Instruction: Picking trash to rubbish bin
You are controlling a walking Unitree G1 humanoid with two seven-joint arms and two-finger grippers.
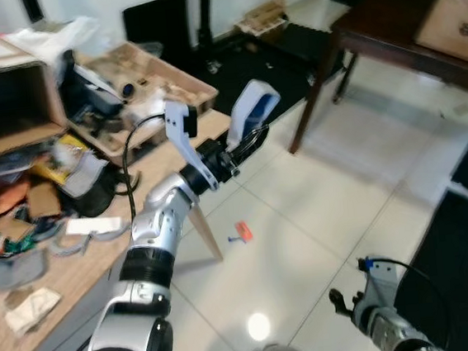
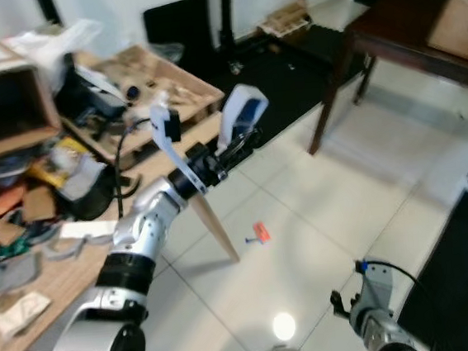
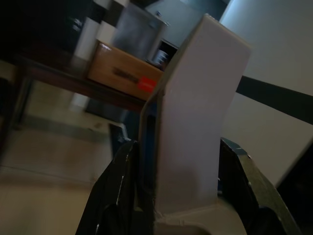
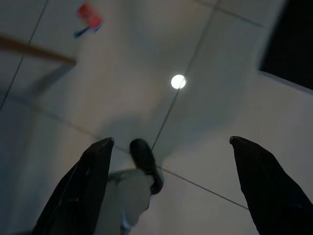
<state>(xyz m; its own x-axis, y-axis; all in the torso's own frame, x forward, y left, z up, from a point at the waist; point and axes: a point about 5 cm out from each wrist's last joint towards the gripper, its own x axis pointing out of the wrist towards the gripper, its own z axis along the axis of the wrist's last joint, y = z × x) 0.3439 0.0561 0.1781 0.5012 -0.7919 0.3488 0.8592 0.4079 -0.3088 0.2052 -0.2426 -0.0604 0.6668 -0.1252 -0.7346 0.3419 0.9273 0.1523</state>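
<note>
Wooden cluttered tabletop sits at our left. White tiled floor carries a small red scrap. Our left hand is clamped around a white-and-blue carton, raised beyond the tabletop's edge. Our right hand hangs spread wide, holding nothing.

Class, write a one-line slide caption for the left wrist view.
Left gripper clamps an upright white carton.

white carton, black fingers, red scrap
</note>
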